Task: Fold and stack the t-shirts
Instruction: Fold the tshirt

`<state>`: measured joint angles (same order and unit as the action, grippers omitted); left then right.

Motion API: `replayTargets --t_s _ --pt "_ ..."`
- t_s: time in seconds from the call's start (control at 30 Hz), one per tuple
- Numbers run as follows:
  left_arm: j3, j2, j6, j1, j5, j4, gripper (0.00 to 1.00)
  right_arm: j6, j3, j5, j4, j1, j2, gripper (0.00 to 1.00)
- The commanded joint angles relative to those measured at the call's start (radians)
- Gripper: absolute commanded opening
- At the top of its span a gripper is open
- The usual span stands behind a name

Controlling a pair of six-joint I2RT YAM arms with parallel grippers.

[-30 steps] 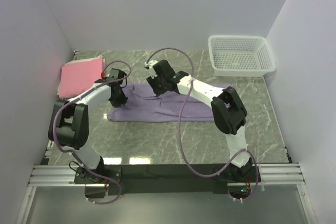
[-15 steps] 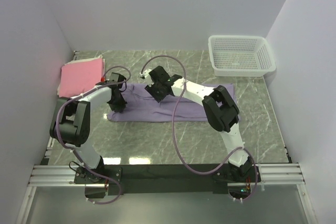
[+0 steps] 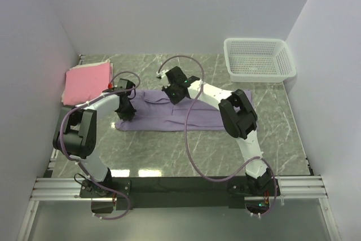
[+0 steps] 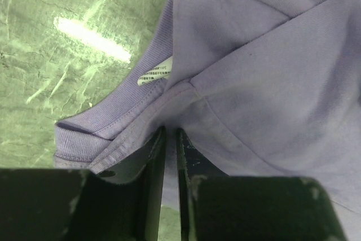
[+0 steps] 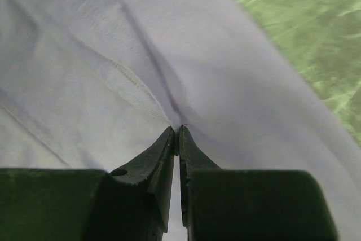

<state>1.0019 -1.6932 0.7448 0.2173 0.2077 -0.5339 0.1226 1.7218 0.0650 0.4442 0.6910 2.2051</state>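
Observation:
The lavender-purple t-shirt (image 3: 180, 117) lies as a long band across the middle of the marble table. My left gripper (image 3: 125, 109) is shut on its left end near the collar; the left wrist view shows the collar with its white label (image 4: 155, 75) and cloth pinched between the fingers (image 4: 148, 162). My right gripper (image 3: 175, 92) is shut on a fold inside the shirt's upper half; the right wrist view shows a pucker of purple cloth (image 5: 169, 71) drawn into my gripper (image 5: 176, 134). The pink t-shirt (image 3: 87, 81) lies folded at the far left.
A white plastic mesh basket (image 3: 258, 59) stands at the back right corner. White walls close in the table on the left, back and right. The table's near edge carries the arm bases on a metal rail (image 3: 180, 187).
The right gripper dipped toward the shirt's left half and now sits slightly back and right inside the upper edge. The purple shirt has kept about the same outline. The left gripper has barely moved.

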Motion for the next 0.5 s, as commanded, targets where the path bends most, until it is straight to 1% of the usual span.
replayTargets --t_s 0.0,0.1,0.27,0.4,0.47 --pt "-0.045 -0.017 -0.005 -0.004 0.006 -0.003 0.18 -0.076 0.084 0.081 0.022 -0.068 0.021 0.13" --pt "-0.048 -0.016 -0.004 -0.004 0.007 -0.005 0.18 -0.147 0.087 0.133 0.031 -0.105 0.028 0.16" --pt "-0.048 -0.014 -0.002 -0.004 0.010 -0.011 0.18 -0.253 0.050 0.136 0.010 -0.159 0.005 0.17" --pt "-0.039 0.001 0.004 -0.004 0.009 -0.017 0.19 -0.278 0.061 0.105 0.040 -0.174 -0.018 0.18" --pt "-0.036 0.013 0.007 -0.004 0.009 -0.024 0.20 -0.276 0.039 0.114 0.034 -0.174 -0.063 0.19"
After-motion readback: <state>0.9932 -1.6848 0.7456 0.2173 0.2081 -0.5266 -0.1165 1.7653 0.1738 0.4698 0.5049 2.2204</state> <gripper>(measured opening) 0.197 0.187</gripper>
